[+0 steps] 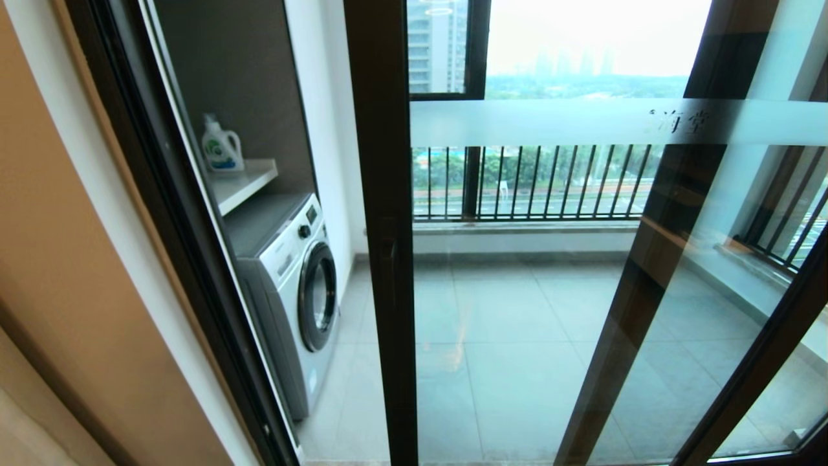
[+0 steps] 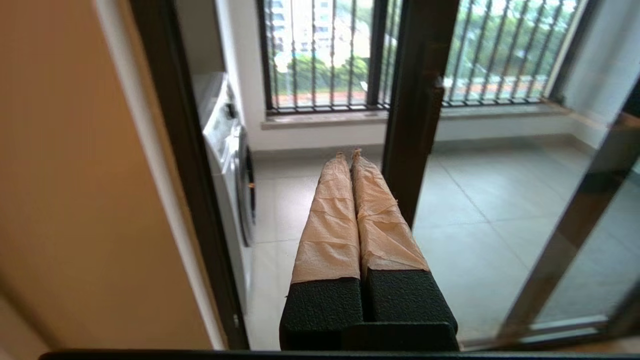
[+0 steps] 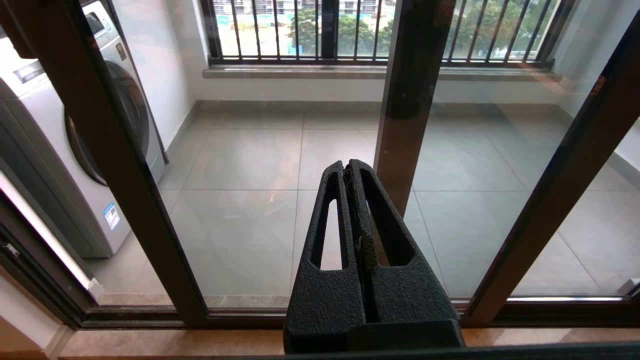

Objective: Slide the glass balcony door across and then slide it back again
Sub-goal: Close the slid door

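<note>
The glass balcony door has a dark brown frame and a frosted band bearing two Chinese characters. It stands partly slid aside, leaving a gap on its left. Neither gripper shows in the head view. My left gripper, its fingers wrapped in tan tape, is shut on nothing. It points into the gap, just beside the door's edge stile; whether they touch I cannot tell. My right gripper is shut and empty, low in front of the door's glass, to the right of the same stile.
A white washing machine stands on the balcony behind the gap, with a detergent bottle on a shelf above it. A beige wall and the outer door frame bound the gap on the left. A barred window closes the far side.
</note>
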Tool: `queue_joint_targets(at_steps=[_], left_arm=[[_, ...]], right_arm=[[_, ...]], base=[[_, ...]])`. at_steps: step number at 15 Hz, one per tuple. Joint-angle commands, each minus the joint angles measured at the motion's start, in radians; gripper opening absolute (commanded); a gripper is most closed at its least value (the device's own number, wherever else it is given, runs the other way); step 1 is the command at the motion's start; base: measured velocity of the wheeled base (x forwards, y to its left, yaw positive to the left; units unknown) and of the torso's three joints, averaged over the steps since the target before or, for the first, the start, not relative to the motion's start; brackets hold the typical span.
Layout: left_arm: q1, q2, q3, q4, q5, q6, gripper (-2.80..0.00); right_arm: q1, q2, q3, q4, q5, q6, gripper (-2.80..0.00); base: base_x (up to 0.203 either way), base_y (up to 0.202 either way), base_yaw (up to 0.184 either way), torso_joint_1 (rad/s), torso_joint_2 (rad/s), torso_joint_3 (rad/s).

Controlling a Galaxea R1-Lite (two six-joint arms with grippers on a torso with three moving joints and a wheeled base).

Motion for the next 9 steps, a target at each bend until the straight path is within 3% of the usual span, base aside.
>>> queue_joint_targets(at_steps=[1,5,9], left_arm=[[-0.008,0.435,-0.06,-0.183,-0.071,0.005,-2.8],[-0.113,0.947,-0.198,-0.529,-0.115,0.046,-2.8],[-0.274,1.278,-0.392,-0.687,-0.084,0.047,-2.8]], right_arm=[[0.0,0.002,0.0,0.0,0.001,-0.001,-2.8],[0.0,0.002,0.0,0.0,0.001,-0.001,-2.8],[0.0,0.002,0.0,0.0,0.001,-0.001,-2.8]], base=[[0.0,0.0,0.0,0.0,0.0,0.0],[0.0,0.0,0.0,0.0,0.0,0.0],[0.0,0.0,0.0,0.0,0.0,0.0]])
